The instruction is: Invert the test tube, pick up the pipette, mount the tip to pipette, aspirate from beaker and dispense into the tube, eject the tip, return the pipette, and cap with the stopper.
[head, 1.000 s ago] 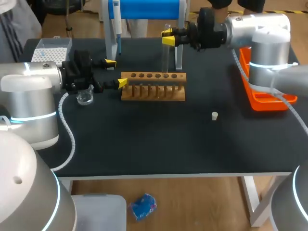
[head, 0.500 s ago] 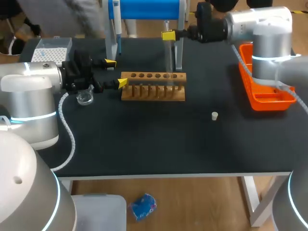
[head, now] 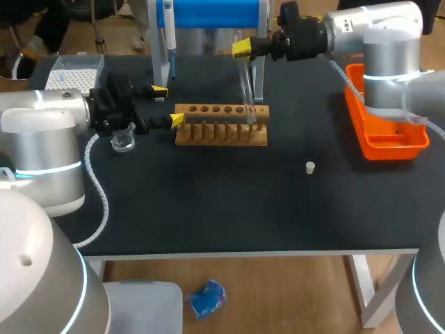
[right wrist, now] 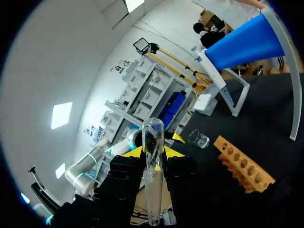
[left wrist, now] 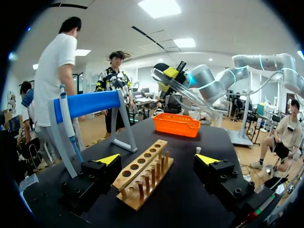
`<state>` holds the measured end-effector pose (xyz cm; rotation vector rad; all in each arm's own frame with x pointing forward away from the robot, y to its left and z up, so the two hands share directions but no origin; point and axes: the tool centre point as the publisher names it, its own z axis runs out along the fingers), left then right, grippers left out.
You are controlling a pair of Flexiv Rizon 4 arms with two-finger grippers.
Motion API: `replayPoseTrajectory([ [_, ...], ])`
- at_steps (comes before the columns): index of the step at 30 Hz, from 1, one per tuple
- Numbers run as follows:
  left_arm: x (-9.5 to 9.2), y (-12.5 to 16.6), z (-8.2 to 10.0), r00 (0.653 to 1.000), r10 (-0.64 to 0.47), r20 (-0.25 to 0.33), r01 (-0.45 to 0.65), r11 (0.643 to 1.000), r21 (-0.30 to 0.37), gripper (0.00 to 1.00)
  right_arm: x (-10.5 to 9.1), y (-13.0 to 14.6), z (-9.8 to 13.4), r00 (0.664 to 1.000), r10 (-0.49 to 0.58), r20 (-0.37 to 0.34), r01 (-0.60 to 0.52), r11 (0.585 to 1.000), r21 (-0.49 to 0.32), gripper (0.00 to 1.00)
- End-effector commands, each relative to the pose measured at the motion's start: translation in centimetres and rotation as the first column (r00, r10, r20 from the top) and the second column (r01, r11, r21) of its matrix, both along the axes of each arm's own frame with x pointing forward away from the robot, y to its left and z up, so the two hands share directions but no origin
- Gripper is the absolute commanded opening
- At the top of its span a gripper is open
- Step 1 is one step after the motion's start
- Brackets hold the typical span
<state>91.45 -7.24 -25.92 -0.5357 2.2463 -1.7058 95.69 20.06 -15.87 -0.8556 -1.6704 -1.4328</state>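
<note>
test tube tipped off upright; right gripper clamped on it | left gripper apart at rack

I see a wooden rack with a row of holes standing mid-way across the black table. An orange tray sits by the table's right edge. A blue-topped stand is at the back, behind the rack.

Silver-grey arms, glowing cyan rings, black wrists, yellow-tipped fingers

Orange tray, tan rack, white stopper.
</note>
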Motion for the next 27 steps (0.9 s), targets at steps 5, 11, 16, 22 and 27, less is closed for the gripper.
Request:
replayPoseTrajectory([
  [5,-0.1,-0.1,-0.1,1.000,0.006,0.004,-0.006,1.000,-0.002,1.00,0.3,-0.2,-1.1,0.950,0.056,-0.306,-0.034,0.997,0.076,0.00],
  [11,-0.1,-0.1,-0.1,1.000,0.006,0.004,-0.006,1.000,-0.002,1.00,1.0,-0.7,-2.4,0.927,0.039,-0.373,-0.004,0.996,0.092,0.00],
  [16,-0.1,-0.1,-0.1,1.000,0.006,0.004,-0.006,1.000,-0.002,1.00,1.0,-0.6,-2.8,0.935,0.045,-0.352,-0.023,0.998,0.065,0.00],
  [22,-0.1,-0.1,-0.1,1.000,0.006,0.004,-0.006,1.000,-0.002,1.00,1.1,-0.5,-2.9,0.927,0.057,-0.372,-0.033,0.997,0.070,0.00],
  [27,-0.1,-0.1,-0.1,1.000,0.006,0.004,-0.006,1.000,-0.002,1.00,1.0,-0.3,-3.4,0.905,0.054,-0.423,-0.043,0.998,0.035,0.00],
])
